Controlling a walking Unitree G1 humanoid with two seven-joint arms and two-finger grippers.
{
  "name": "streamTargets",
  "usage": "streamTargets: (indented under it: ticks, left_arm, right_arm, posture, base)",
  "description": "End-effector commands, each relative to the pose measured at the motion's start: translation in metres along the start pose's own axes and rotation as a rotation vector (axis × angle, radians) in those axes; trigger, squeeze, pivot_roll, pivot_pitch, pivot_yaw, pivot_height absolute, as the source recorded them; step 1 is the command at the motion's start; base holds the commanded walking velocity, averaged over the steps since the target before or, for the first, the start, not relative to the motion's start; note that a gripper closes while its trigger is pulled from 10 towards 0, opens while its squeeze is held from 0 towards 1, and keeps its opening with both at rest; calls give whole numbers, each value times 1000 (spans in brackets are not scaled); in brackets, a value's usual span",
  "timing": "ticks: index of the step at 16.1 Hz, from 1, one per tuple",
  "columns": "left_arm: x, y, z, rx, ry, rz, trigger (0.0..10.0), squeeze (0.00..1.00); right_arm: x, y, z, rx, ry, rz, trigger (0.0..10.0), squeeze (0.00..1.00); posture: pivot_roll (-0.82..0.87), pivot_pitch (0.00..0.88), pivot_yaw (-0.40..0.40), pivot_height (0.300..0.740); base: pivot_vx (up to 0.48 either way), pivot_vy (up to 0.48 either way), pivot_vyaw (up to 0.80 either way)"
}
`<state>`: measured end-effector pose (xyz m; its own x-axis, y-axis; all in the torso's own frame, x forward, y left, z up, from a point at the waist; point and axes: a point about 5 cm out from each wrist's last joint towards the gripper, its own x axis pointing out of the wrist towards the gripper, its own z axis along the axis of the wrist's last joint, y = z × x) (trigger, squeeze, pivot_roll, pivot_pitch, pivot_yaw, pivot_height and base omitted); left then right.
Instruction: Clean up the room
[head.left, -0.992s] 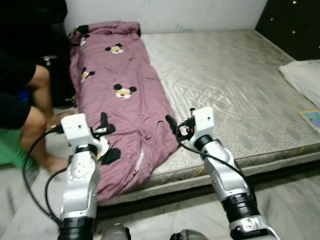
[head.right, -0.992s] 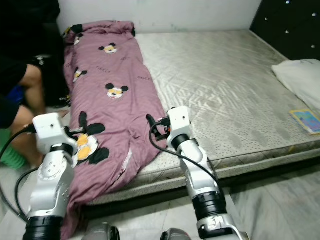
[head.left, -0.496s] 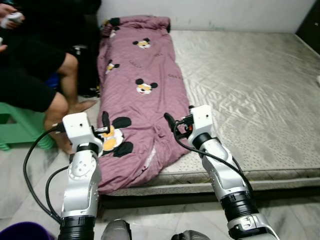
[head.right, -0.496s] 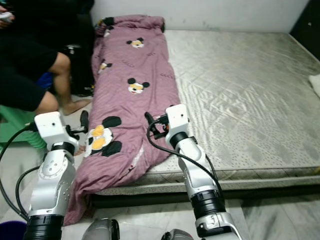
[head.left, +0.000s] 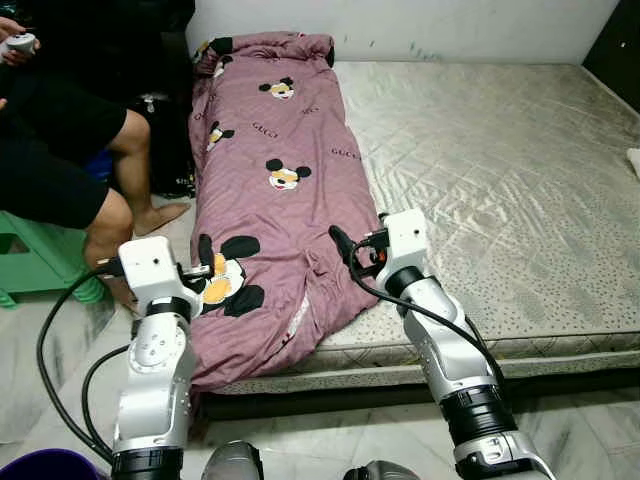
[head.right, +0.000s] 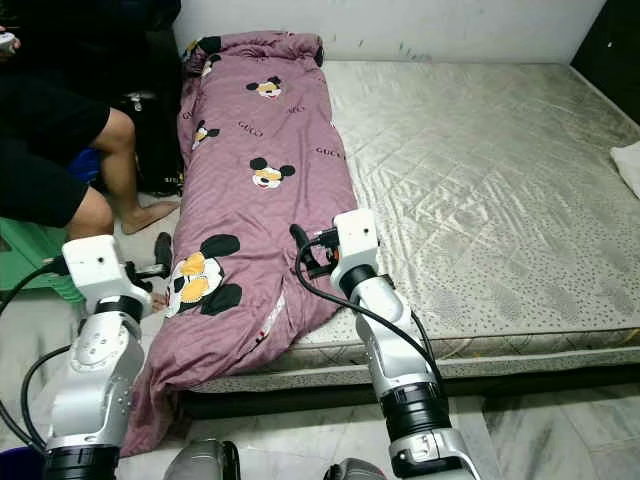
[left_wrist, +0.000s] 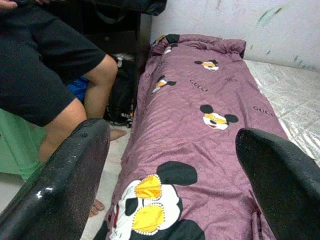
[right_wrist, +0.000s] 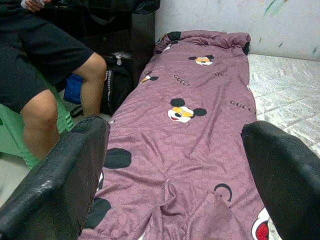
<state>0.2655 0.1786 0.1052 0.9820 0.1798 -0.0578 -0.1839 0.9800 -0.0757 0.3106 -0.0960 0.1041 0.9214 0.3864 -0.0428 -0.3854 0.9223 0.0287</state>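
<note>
Left tool (left_wrist: 172, 185): fingers wide apart, holding nothing, poised above the blanket's near end. Right tool (right_wrist: 175, 185): likewise spread, empty. Blanket (head.left: 275, 200): mauve, cartoon-mouse print, lying lengthwise along the mattress (head.left: 480, 170) left edge, near end drooping floorward.

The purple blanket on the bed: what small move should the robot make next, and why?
Probably lower both open hands, left hand and right hand, onto the purple blanket to grip it: both hang just above its near end, which droops off the mattress.
</note>
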Motion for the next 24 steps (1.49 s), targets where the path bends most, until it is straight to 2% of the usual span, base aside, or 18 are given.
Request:
streamTargets:
  ticks: [1,5,6,7,10,11,13,14,15,16,19,21,24]
  left_arm:
    - [-1,-3,2,-8,0,-26,10000,0]
    - [-4,0,2,1,9,-34,10000,0]
    - [-12,9,3,34,-1,-21,10000,0]
    - [-16,13,2,48,-3,-14,10000,0]
    - [-43,28,4,112,-35,-14,10000,0]
    - [-48,30,6,127,-53,-19,10000,0]
    - [-53,41,-4,138,-23,26,10000,0]
    - [-51,44,-8,69,0,26,10000,0]
    - [-51,43,-8,65,3,22,10000,0]
    - [-51,41,-7,96,0,17,10000,0]
    - [-51,37,2,151,-65,-8,10000,0]
    - [-48,38,2,98,-73,-7,10000,0]
    - [-44,38,5,76,-86,3,10000,0]
  right_arm:
    - [-1,-1,6,0,-22,-6,10000,0]
    - [-6,-1,5,2,-11,-13,10000,0]
    - [-13,-6,6,-3,-16,-41,10000,0]
    - [-17,-9,7,-5,-18,-52,10000,0]
    - [-37,-27,9,-35,-9,-113,10000,0]
    - [-43,-32,9,-42,-4,-123,10000,0]
    - [-51,-36,-1,-43,39,-144,10000,0]
    - [-51,-36,-4,-40,45,-150,10000,0]
    - [-50,-35,-5,-41,49,-152,10000,0]
    - [-50,-35,-5,-42,51,-157,10000,0]
    - [-51,-35,-1,-41,41,-173,10000,0]
    - [-50,-34,-1,-14,42,-175,10000,0]
    - [-47,-34,2,11,22,-191,10000,0]
  posture:
    - [-31,0,-49,740]
    - [-34,0,-47,740]
    - [-33,0,-47,740]
    - [-33,0,-46,740]
    - [-34,0,-47,740]
    - [-33,0,-49,740]
    - [-32,0,-52,740]
    - [-35,0,-51,740]
    - [-33,0,-51,740]
    - [-31,0,-50,740]
    - [-30,0,-48,740]
    - [-33,0,-44,740]
    - [-33,0,-43,740]
  base:
    - [0,0,0]
    - [0,0,0]
    - [0,0,0]
    - [0,0,0]
    - [0,0,0]
    - [0,0,0]
    - [0,0,0]
    - [0,0,0]
    - [0,0,0]
    - [0,0,0]
    - [0,0,0]
    - [0,0,-400]
    - [0,0,-533]
